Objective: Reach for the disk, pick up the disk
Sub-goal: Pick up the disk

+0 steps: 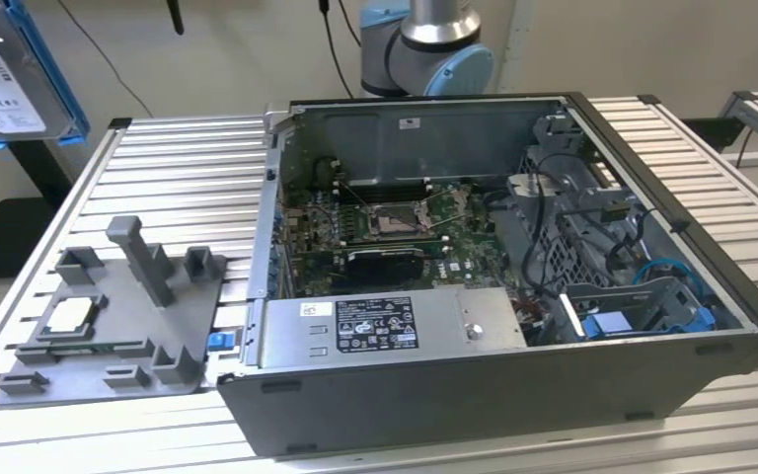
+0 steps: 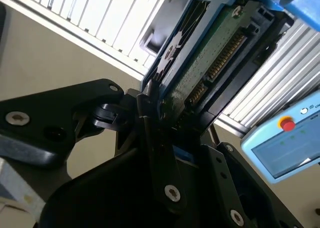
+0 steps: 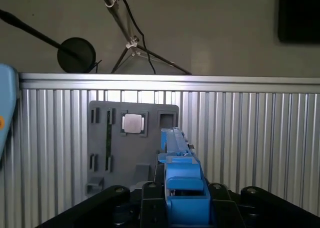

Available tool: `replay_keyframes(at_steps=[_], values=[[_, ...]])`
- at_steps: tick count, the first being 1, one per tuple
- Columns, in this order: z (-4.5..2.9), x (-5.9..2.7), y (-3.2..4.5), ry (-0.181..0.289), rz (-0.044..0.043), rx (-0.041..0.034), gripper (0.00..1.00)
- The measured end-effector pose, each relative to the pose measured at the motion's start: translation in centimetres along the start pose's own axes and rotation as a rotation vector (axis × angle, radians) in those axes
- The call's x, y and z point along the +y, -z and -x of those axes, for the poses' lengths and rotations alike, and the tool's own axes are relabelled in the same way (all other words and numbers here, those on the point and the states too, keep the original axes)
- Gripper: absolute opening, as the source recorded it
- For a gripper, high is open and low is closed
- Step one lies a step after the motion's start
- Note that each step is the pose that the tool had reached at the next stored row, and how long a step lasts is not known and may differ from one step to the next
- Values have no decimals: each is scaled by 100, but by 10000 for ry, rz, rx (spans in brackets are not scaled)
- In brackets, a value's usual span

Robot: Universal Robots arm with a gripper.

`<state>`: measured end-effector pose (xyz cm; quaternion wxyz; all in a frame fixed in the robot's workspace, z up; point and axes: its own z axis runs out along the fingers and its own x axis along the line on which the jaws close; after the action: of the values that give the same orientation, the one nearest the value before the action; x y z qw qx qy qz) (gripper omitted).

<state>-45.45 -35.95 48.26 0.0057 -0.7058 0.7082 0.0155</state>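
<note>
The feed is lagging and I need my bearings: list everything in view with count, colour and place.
disk: one, silver-grey with white label and blue frame, raised at the exterior view's upper left.
computer case: one, dark grey, open, mid-table.
power-supply box: one, grey with black-and-white label, inside the case's near edge.
fixture tray: one, grey, on the table at the exterior view's left of the case.
chip: one, silver, square, seated in the tray.
table: one, silver, slatted, under case and tray.
teach pendant: one, light blue with red button, by the table edge.
arm: one, silver and light blue, behind the case.
gripper: one, black, fingers shut on the disk.
</note>
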Motion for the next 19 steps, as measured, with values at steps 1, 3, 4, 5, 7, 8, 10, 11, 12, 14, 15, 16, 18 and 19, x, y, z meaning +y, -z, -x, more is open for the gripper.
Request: replay_keyframes(at_steps=[1, 3, 4, 5, 7, 8, 10, 11, 12, 14, 15, 16, 18, 19], values=[[1, 0, 24, 3, 0, 0, 0], [2, 1, 71, 9, 2, 1, 0], [3, 1, 92, 11, 3, 1, 0], [4, 1, 114, 14, 3, 1, 0], [5, 2, 154, 20, 2, 1, 0], [5, 2, 175, 23, 2, 1, 0], [7, 3, 213, 28, 1, 1, 0], [7, 3, 225, 30, 1, 1, 0], [7, 3, 228, 31, 2, 1, 0], [7, 3, 227, 32, 1, 0, 0], [7, 3, 227, 32, 1, -1, 0], [7, 3, 227, 32, 1, -1, 0], [7, 3, 228, 32, 2, -1, 0], [7, 3, 228, 32, 1, -2, 0]])
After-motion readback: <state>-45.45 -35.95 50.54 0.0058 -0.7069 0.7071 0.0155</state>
